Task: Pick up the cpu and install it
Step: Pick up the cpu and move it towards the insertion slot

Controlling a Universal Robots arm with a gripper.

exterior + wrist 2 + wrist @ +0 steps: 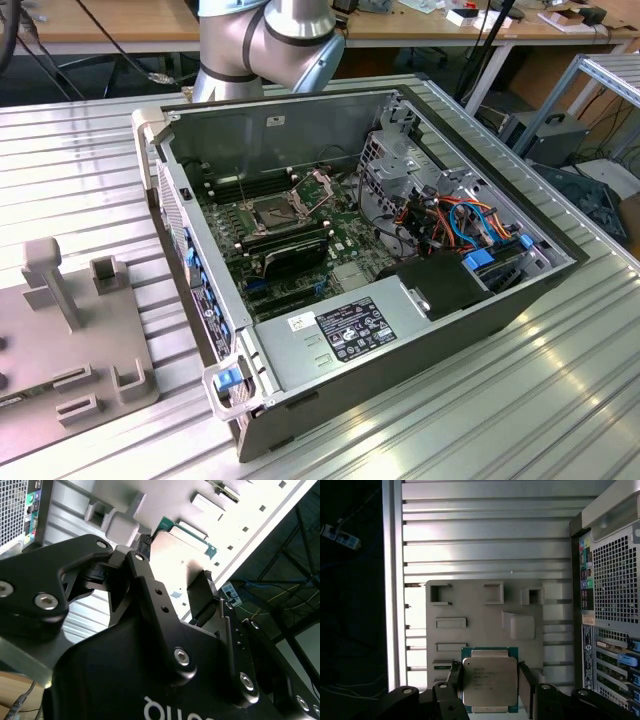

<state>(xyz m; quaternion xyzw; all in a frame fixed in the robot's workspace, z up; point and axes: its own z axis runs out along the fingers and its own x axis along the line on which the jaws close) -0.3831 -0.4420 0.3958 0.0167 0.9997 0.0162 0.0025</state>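
In both wrist views the cpu [489, 682], a square chip with a silver lid and a green rim [187, 542], sits between the two black fingers of my gripper [489, 669], which is shut on its edges. The chip hangs above a grey fixture plate [480, 625] with several recesses. The gripper [175, 557] is seen from behind its black body in the second wrist view. In the exterior view the open computer case [560, 262] lies on its side, and the motherboard's cpu socket [272, 210] has its retention frame swung up.
The grey fixture plate [100, 340] lies on the ribbed aluminium table at the exterior view's left, beside the case's rear panel [612, 605]. The arm's base [270, 40] stands behind the case. Inside the case are a drive cage with cables [450, 215] and a power supply [345, 330].
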